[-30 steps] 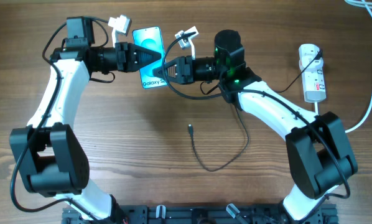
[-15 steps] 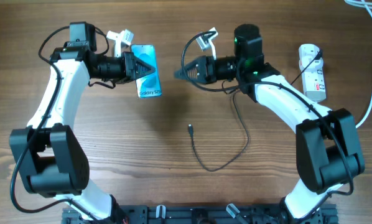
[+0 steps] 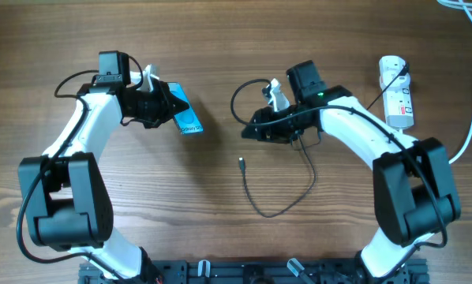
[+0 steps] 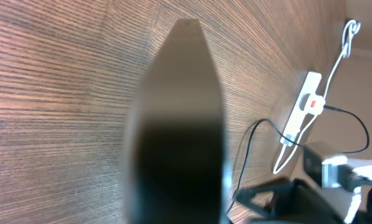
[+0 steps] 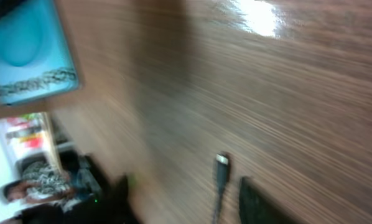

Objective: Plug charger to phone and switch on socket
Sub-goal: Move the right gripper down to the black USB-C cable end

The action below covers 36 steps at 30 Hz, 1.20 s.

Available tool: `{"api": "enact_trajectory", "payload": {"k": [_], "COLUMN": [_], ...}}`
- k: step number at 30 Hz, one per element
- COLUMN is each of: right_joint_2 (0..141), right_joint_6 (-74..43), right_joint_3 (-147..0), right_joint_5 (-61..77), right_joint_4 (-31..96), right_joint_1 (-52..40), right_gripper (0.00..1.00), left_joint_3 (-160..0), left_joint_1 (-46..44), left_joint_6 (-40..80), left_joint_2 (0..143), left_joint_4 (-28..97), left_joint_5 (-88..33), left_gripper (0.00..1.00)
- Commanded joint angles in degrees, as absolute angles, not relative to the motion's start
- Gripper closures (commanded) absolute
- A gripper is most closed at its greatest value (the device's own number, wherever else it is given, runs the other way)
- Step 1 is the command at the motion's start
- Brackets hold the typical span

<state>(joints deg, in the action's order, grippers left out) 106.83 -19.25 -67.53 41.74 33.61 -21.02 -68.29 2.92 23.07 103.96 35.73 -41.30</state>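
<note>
Two grippers checked. My left gripper (image 3: 173,110) is clamped on the phone (image 3: 187,118), tilted above the table. It looks rigid, slick and breakable, so I grip it by its flat faces. My right gripper (image 3: 252,132) hangs spread over the charger (image 3: 242,164). The cable looks light and limp, best taken just behind the connector. The socket (image 3: 397,93) lies well apart.

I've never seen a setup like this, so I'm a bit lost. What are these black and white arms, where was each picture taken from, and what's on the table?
These are two robot arms at a wooden table, each ending in a two-finger gripper. One picture looks down from above; the other two come from cameras on the wrists. The left gripper holds the phone, tilted. The right gripper hangs open above the free tip of the charger cable, which lies on the table. The white socket strip lies at the far right.
</note>
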Motion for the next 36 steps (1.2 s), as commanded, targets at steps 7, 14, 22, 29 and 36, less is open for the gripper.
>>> {"api": "enact_trajectory", "payload": {"k": [7,14,22,29,36], "right_joint_2": [107.6,108.2,108.6,108.6,113.6], "right_joint_6": [-26.1,-27.0,-23.8,-24.1,-24.1], "right_joint_3": [-67.4,-67.5,-67.4,-67.0,-66.9], "right_joint_5": [11.7,11.6,13.8,1.2,-4.5], "right_joint_4": [42.0,46.8,56.4,50.2,46.9], "right_joint_1": [-40.7,-42.9,-45.3,-50.8,-50.8], "right_gripper": [0.69,0.73,0.71,0.70,0.78], "left_joint_3": [-68.1,-68.1,-68.1,-68.1,-68.1], "left_joint_1": [3.1,3.1,3.1,3.1,3.1], "left_joint_6": [24.9,24.9,24.9,24.9,24.9], "left_joint_2": [103.6,103.6,103.6,103.6,103.6], "left_joint_4": [35.3,35.3,35.4,35.5,35.5], "left_joint_5": [-37.6,-37.6,-37.8,-37.8,-37.8], "left_gripper": [0.96,0.96,0.96,0.96,0.96]}}
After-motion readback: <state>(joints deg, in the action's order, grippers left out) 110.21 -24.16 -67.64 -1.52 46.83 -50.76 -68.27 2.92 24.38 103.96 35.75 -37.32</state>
